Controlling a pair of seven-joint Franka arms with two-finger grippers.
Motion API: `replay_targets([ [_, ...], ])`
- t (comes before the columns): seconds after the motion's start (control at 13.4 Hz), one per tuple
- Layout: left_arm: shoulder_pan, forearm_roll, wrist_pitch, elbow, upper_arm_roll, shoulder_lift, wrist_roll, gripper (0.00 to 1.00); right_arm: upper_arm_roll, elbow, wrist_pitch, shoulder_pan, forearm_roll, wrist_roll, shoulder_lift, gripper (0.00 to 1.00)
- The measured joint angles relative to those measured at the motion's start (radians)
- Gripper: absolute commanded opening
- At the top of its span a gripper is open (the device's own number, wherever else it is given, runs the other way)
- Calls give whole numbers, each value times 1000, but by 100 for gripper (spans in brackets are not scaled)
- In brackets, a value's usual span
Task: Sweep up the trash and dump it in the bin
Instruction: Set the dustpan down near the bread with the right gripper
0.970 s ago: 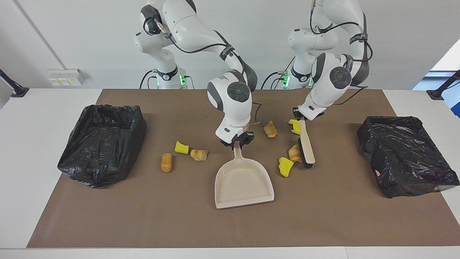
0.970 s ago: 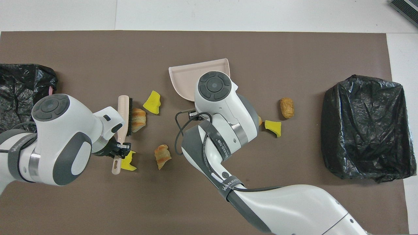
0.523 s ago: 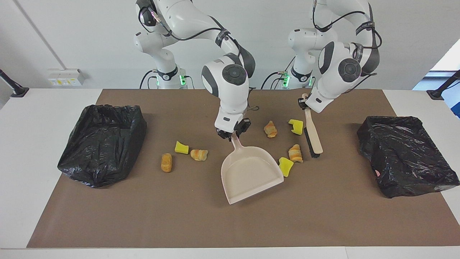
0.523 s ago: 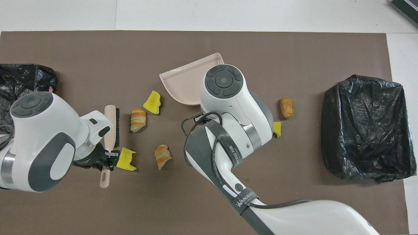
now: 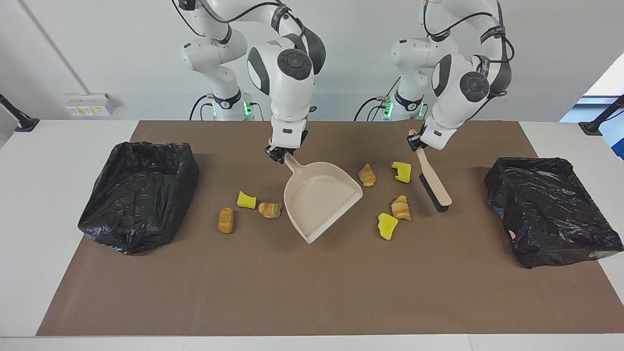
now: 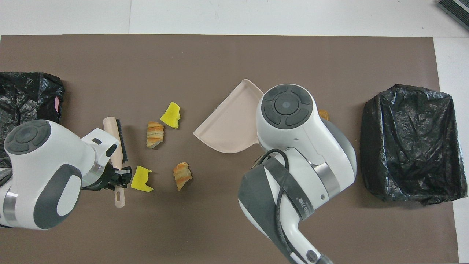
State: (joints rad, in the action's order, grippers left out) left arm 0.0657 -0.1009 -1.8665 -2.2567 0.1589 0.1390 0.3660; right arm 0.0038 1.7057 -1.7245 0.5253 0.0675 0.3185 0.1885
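My right gripper (image 5: pixel 279 154) is shut on the handle of the beige dustpan (image 5: pixel 319 200), which hangs tilted over the mat's middle. A yellow foam chunk (image 5: pixel 246 200), a croissant (image 5: pixel 270 209) and a bread roll (image 5: pixel 225 220) lie beside the pan toward the right arm's end. My left gripper (image 5: pixel 414 141) is shut on the brush (image 5: pixel 434 187), which slants down over the mat. Beside the brush lie two croissants (image 5: pixel 366 174) (image 5: pixel 400 207) and two yellow chunks (image 5: pixel 402 170) (image 5: pixel 387 225). In the overhead view the right arm hides its gripper and most of the roll (image 6: pixel 324 114).
A black bag-lined bin (image 5: pixel 139 195) stands at the right arm's end of the brown mat, another black bin (image 5: pixel 551 209) at the left arm's end. The mat edge farthest from the robots (image 5: pixel 312 331) borders white table.
My right gripper has lifted the dustpan, carried it toward the right arm's end and turned its mouth. My left gripper has drawn the brush off the croissant toward the left arm's end.
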Motion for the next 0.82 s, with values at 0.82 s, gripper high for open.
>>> replay_targets([
  [0.82, -37, 0, -93, 86, 4, -181, -247, 0, 1, 302, -128, -12, 2, 407, -116, 0],
])
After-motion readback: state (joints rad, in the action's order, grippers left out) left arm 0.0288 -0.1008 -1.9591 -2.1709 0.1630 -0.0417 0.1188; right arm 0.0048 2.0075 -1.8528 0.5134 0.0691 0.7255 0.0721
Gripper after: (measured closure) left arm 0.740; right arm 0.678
